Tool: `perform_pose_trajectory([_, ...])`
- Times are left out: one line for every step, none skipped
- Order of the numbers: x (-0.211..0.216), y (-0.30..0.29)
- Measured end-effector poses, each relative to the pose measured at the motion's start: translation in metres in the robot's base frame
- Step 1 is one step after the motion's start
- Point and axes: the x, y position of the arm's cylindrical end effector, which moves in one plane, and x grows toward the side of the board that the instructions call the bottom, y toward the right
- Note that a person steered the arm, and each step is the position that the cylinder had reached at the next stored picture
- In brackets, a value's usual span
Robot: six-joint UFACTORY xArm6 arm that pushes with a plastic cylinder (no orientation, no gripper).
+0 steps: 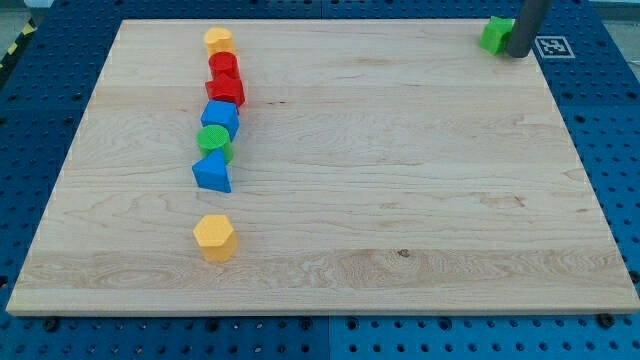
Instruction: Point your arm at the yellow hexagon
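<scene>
The yellow hexagon (pixel 215 237) lies alone on the wooden board at the view's lower left. My tip (pixel 518 52) is at the view's top right corner of the board, far from the hexagon. It touches the right side of a green block (pixel 494 34). A column of blocks runs down the left part of the board: a yellow block (pixel 219 41) at the top, a red block (pixel 223 66), a red block (pixel 226 91), a blue block (pixel 220 118), a green cylinder (pixel 214 141) and a blue block (pixel 212 172).
The wooden board (pixel 400 180) rests on a blue pegboard table. A black and white marker tag (pixel 552 46) sits just off the board's top right corner, beside my tip.
</scene>
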Motion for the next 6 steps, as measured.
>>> perform_pose_trajectory([0.032,-0.004])
perform_pose_trajectory([0.133,-0.046])
perform_pose_trajectory([0.230,-0.108])
perform_pose_trajectory([0.289,-0.184])
perform_pose_trajectory([0.295,-0.276])
perform_pose_trajectory([0.289,-0.331])
